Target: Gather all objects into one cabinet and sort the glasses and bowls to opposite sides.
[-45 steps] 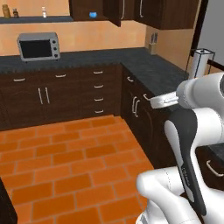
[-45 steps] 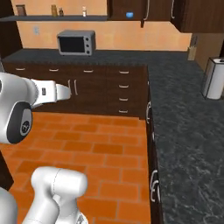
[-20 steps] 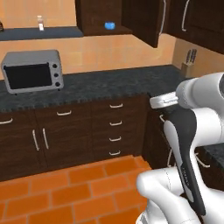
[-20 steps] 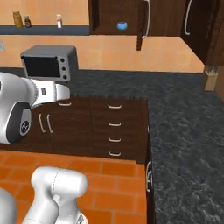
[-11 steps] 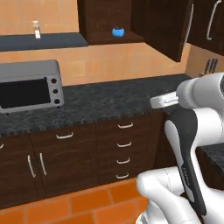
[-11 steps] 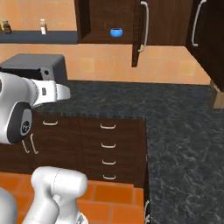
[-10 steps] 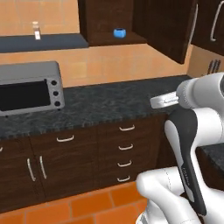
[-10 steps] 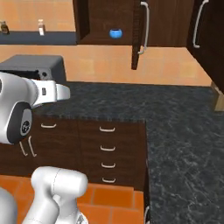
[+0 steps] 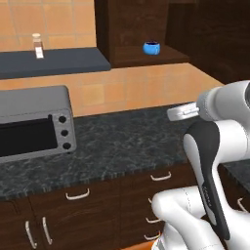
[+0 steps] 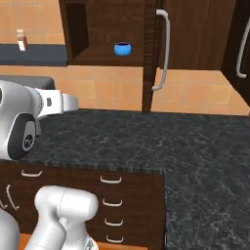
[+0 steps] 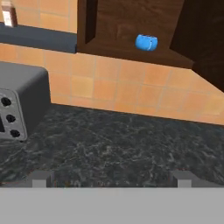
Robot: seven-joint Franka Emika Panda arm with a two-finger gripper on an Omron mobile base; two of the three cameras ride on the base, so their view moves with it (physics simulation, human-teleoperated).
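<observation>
One small bright-blue bowl (image 9: 152, 48) (image 10: 122, 49) (image 11: 146, 43) stands alone on the bottom shelf of the open dark brown wall cabinet (image 10: 105, 29) (image 9: 141, 29). The cabinet door (image 10: 150, 53) swings out towards me, edge-on, with its long curved silvery handle (image 10: 164, 49). My gripper (image 11: 111, 179) is open, its two fingertips (image 11: 40, 178) wide apart with nothing between them. It hovers over the dark counter, well below and short of the bowl. The glasses are out of view.
A silver toaster (image 9: 30, 124) (image 11: 19, 103) sits on the speckled black counter (image 9: 117, 141) (image 10: 161, 141) at the left. A small bottle (image 9: 36, 45) (image 10: 20, 40) stands on the grey wall shelf. Drawer fronts (image 10: 111, 200) run below the counter. A second wall cabinet door (image 10: 239, 44) hangs at right.
The whole picture has shifted: the base has come closer to the counter, so the cabinet, bowl and toaster loom larger. The gripper has stayed open and the bowl rests on the same shelf.
</observation>
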